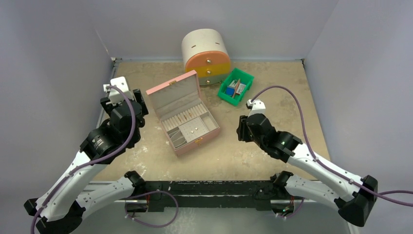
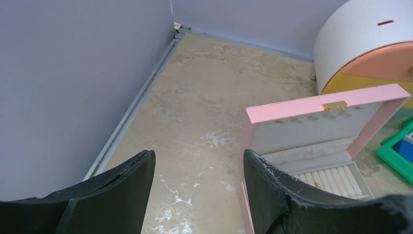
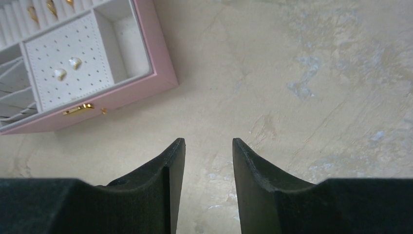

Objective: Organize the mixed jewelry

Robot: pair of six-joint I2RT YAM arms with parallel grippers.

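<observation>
Tabletop [image 1: 276, 164] beige, mottled, white scuff patches; pale lavender walls [image 1: 58, 58] on 3 sides. Pink jewelry box [image 1: 160, 90] sits mid-table with its lid up, long axis running near-left to far-right in the top view, clasp side facing my bases. Round drawer unit [image 1: 204, 46] stands at the back, green bin [image 1: 246, 78] just beside it. Gold rings [image 3: 31, 12] sit in the ring rolls, lined up along the box's long axis. 2 studs [image 3: 75, 62] sit side by side on the perforated pad, in the compartment against the clasp wall. My left arm is bent at the elbow, wrist left of the box and tilted down toward the far-left corner. My left gripper [image 2: 197, 195] has its jaws wide, only bare table between them, the right finger near the box's left wall. My right arm folds in from the right, wrist right of the box. My right gripper [image 3: 208, 185] has jaws parted narrowly, holding nothing, over bare table near the clasp corner.
</observation>
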